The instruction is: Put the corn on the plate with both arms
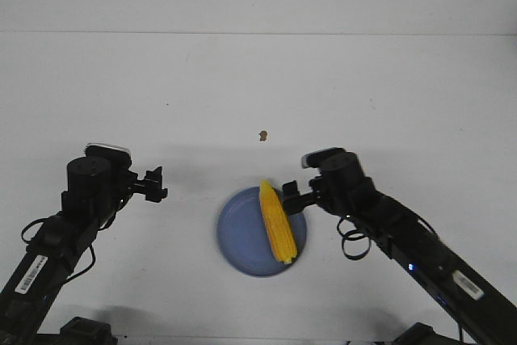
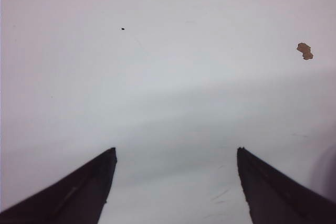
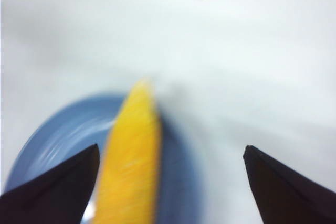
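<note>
The yellow corn [image 1: 275, 222] lies on the blue plate [image 1: 238, 240] near the table's front centre, its pointed tip reaching past the far rim. My right gripper [image 1: 288, 196] is open beside the corn's tip end, at the plate's right edge. The right wrist view is blurred: the corn [image 3: 131, 161] and plate [image 3: 58, 135] show between the spread fingers, nearer one of them, with nothing gripped; the gripper's midpoint [image 3: 170, 150] is over the plate's edge. My left gripper [image 1: 155, 183] hangs open over bare table left of the plate; its wrist view shows only table between its tips [image 2: 176, 150].
A small brown crumb [image 1: 262, 135] lies on the white table beyond the plate, also seen as a brown speck [image 2: 304, 51] in the left wrist view. A tiny dark dot [image 2: 123, 28] marks the table farther out.
</note>
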Robot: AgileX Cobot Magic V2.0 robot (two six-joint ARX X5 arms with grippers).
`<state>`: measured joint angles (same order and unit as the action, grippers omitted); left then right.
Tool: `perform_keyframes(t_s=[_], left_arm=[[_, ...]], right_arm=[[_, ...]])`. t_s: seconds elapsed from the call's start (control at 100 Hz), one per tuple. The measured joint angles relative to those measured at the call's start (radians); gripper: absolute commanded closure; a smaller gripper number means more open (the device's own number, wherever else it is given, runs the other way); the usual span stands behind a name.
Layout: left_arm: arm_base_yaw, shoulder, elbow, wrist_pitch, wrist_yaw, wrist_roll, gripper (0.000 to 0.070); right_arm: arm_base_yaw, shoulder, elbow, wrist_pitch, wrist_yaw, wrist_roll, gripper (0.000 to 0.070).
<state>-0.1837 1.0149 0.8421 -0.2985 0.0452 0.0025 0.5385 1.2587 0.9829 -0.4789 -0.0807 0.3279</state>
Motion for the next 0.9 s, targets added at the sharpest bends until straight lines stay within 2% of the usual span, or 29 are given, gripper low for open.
perform_keyframes(t_s=[0.32,0.44,0.66,0.9], left_arm=[[0.0,-0.003,0.0,0.005,0.0,0.0,0.0237],[0.0,-0.004,0.0,0.003,0.0,0.0,0.0237],[0.0,-0.08,-0.014,0.006,0.0,-0.023,0.0237],[0.0,-0.262,-0.17,0.005,0.0,-0.041,0.0239]], right_arm=[[-0.29,-0.331,0.0,-0.134,0.108,-0.163,0.0124],[-0.36,-0.442,-0.024,-0.137,0.109,-0.215,0.0124],[-0.43,-0.627,-0.168,-0.118,0.109,-0.278,0.0124],[-0.436,-0.821,-0.339,-0.109,0.119,-0.287,0.0124]])
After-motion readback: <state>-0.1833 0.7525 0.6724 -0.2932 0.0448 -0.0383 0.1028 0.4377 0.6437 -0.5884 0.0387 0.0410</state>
